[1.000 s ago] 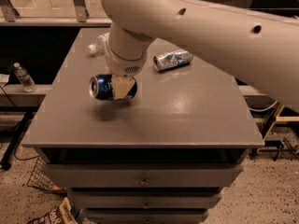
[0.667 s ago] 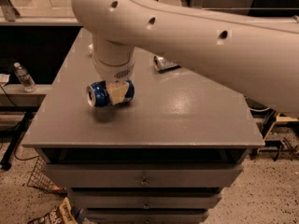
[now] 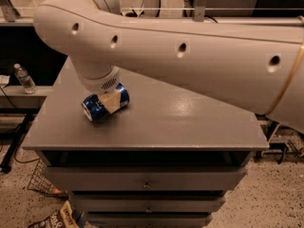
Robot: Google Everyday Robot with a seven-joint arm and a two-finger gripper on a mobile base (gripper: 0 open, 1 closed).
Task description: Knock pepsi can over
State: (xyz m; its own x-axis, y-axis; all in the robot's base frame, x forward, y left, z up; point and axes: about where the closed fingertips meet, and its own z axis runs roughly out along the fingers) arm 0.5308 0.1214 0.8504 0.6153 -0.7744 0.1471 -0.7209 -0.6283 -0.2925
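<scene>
The dark blue pepsi can [image 3: 97, 107] lies on its side on the left part of the grey cabinet top [image 3: 180, 122], its silver end facing front left. My gripper [image 3: 110, 101] hangs from the white arm right above the can, and one beige finger [image 3: 112, 101] lies across the can's middle. The silver-grey can is hidden behind the arm.
The big white arm [image 3: 199, 56] spans the upper view and hides the back of the cabinet top. A clear plastic bottle [image 3: 23, 79] stands on a low shelf at far left. A wire basket [image 3: 40, 179] and a bag [image 3: 59, 218] sit on the floor at lower left.
The arm has swung left and forward and now covers the silver-grey can and the back of the top. The pepsi can stays on its side under the gripper, shifted slightly left.
</scene>
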